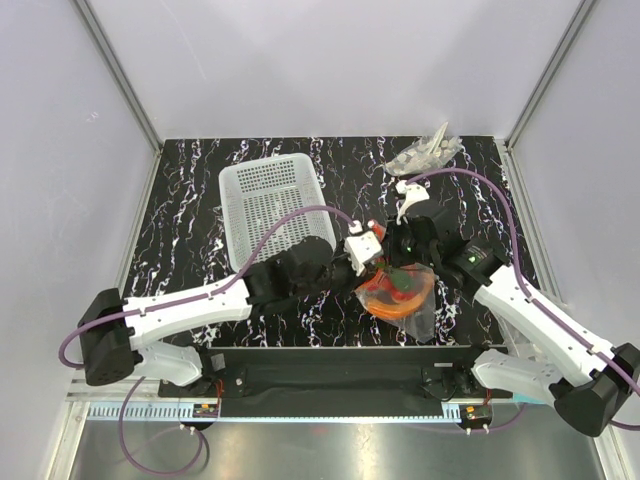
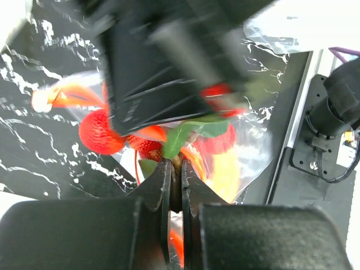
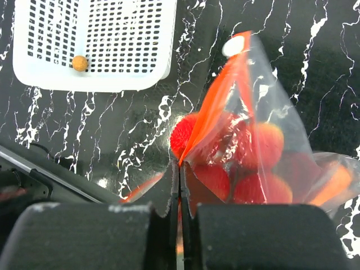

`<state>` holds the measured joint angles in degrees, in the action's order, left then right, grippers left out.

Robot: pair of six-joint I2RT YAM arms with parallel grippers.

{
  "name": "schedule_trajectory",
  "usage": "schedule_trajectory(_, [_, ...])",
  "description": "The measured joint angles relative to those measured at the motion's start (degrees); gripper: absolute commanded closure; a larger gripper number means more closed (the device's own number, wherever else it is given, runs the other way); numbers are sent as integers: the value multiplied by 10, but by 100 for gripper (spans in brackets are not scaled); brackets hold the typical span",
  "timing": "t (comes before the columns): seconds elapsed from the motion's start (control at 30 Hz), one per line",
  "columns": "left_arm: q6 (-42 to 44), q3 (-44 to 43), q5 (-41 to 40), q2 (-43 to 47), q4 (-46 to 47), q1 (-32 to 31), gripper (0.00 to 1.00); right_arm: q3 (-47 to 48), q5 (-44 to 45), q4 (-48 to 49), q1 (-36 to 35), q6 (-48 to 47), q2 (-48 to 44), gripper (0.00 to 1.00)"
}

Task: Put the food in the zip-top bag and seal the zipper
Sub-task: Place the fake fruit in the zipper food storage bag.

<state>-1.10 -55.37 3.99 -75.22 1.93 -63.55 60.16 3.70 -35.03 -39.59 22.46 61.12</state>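
At the near centre of the bench (image 1: 190, 200), the zip-top bag (image 1: 402, 292) lay with the food (image 3: 264, 146) inside. The left gripper (image 2: 175, 169) and right gripper (image 3: 180, 175) were each pinched narrow on the zipper (image 3: 216, 112). Judged best: hold the strip taut between the 2, run 1 pinch along it evenly, and keep leaves out of the track.

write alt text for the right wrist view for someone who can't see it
The right gripper is shut on the orange-red zipper of a clear zip-top bag holding red toy food, above a black marbled table. A white lattice basket with one small tan ball inside sits upper left.
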Motion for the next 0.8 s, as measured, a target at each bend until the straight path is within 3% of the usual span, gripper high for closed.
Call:
schedule_trajectory(0.23, [37,-20,-12,-4,-5,-31,100,-4,-21,13,3,-1,-11,100])
schedule_trajectory(0.43, [-10,-39,-18,-64,9,-21,96,-10,-36,29,4,-2,-52,100])
schedule_trajectory(0.6, [-78,-39,-3,-87,34,30,74,-38,-52,52,4,-2,-94,100])
schedule_trajectory(0.7, [-105,-39,22,-96,54,57,51,-46,-53,66,7,-2,-105,100])
schedule_trajectory(0.77, [-114,-47,34,-108,52,67,46,-47,-50,70,9,-3,-106,100])
schedule_trajectory(0.8, [-118,-54,39,-116,47,68,39,-47,-46,70,9,-4,-106,100])
